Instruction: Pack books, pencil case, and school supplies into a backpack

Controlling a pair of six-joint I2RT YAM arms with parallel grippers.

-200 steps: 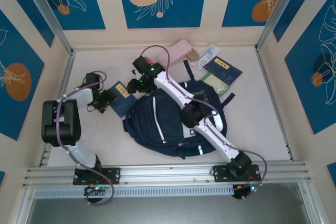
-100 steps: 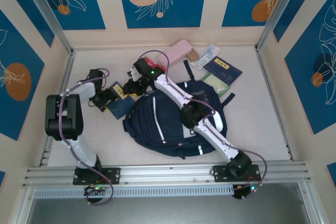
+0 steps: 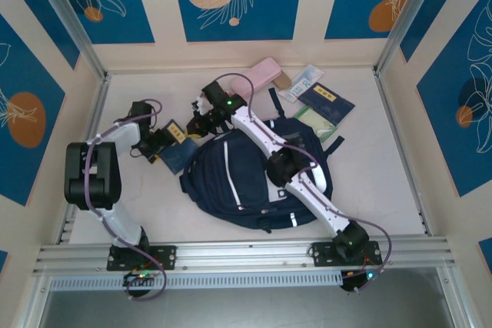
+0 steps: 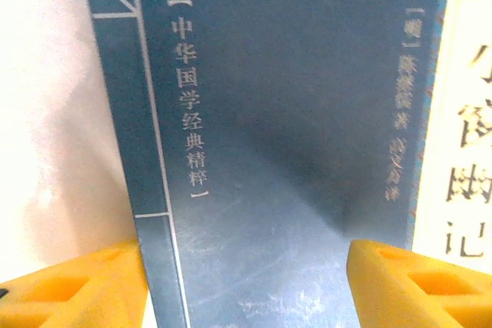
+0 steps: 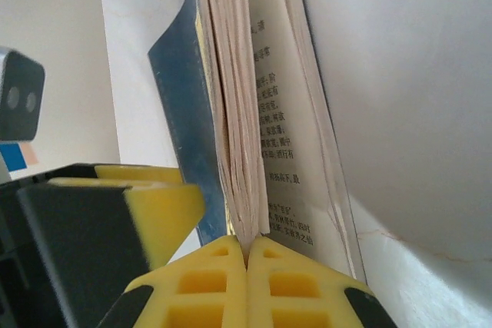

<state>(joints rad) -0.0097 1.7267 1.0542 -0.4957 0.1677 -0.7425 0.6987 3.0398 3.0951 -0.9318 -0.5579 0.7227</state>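
Navy striped backpack (image 3: 215, 183) flat mid-table, navy book (image 3: 181, 157) at its left, pink pencil case (image 3: 260, 75), printed packet (image 3: 305, 81) behind

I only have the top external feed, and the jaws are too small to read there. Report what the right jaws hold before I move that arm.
Observer: In the right wrist view, the right jaws are shut on a bundle of pages of the navy book, which is fanned open.
Operator: Now give me the left side.
Observer: In the left wrist view, the left jaws stand wide apart, and the book's cover spans the gap between them.
Operator: Describe that cover.
Observer: It is dark navy with columns of pale Chinese characters and a pale label at its right edge.
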